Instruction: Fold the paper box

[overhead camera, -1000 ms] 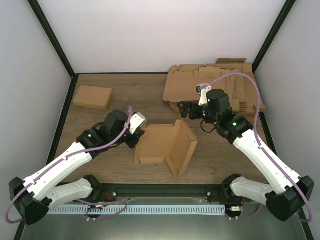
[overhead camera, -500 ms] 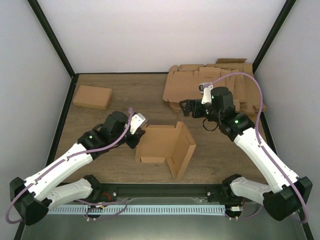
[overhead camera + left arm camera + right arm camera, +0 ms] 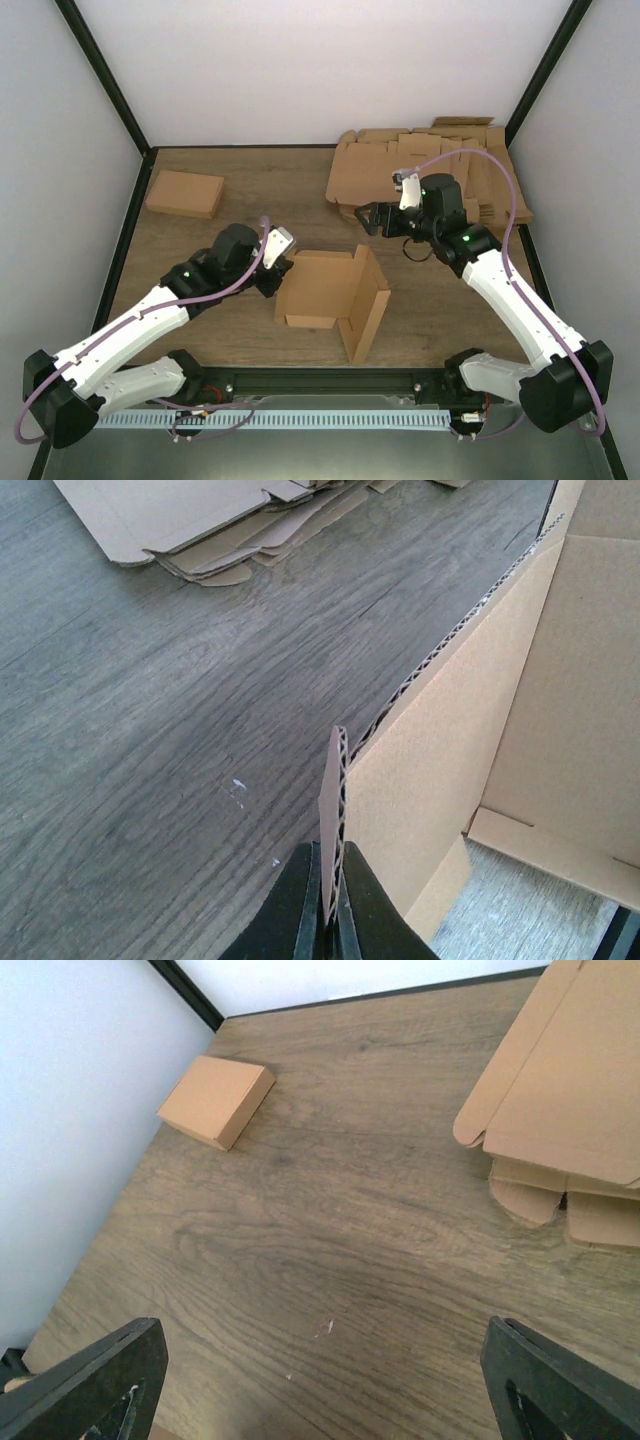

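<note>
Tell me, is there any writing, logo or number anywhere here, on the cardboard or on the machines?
No text can be read in any view.
The paper box, the pile of flat cardboard sheets and the closed cardboard box are plain brown and unprinted.
The left arm and right arm show green lights but no legible label.

Left wrist view: the box (image 3: 560,680) runs off the right edge. The left claw (image 3: 330,865), pinching it, is cut by the bottom edge. The stack (image 3: 200,520) beyond the box is cropped at top. The right claw (image 3: 322,1340) has both fingers cut by its view's bottom edge.
</note>
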Robot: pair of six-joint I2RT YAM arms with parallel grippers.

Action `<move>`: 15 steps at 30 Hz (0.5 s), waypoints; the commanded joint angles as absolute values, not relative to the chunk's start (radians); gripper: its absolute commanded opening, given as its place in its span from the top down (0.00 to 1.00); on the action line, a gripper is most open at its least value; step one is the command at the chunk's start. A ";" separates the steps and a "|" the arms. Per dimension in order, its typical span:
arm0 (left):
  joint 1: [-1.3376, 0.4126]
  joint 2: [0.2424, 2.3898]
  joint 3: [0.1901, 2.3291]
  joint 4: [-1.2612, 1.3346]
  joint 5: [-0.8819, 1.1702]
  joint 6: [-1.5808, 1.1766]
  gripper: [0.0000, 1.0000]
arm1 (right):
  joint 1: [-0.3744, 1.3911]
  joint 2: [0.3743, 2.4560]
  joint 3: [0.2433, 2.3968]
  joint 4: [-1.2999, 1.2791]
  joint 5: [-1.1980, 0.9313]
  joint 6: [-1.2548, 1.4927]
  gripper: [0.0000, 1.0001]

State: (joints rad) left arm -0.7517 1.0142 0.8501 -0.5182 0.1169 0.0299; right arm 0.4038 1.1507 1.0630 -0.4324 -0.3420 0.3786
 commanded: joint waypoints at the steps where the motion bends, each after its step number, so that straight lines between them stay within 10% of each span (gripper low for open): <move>1: -0.754 1.023 0.823 -0.527 0.128 0.053 0.96 | 0.402 1.124 1.027 -0.381 -0.426 0.374 0.12; 15: -0.754 1.013 0.815 -0.516 0.092 0.065 0.96 | 0.401 1.049 1.029 -0.388 -0.296 0.380 0.10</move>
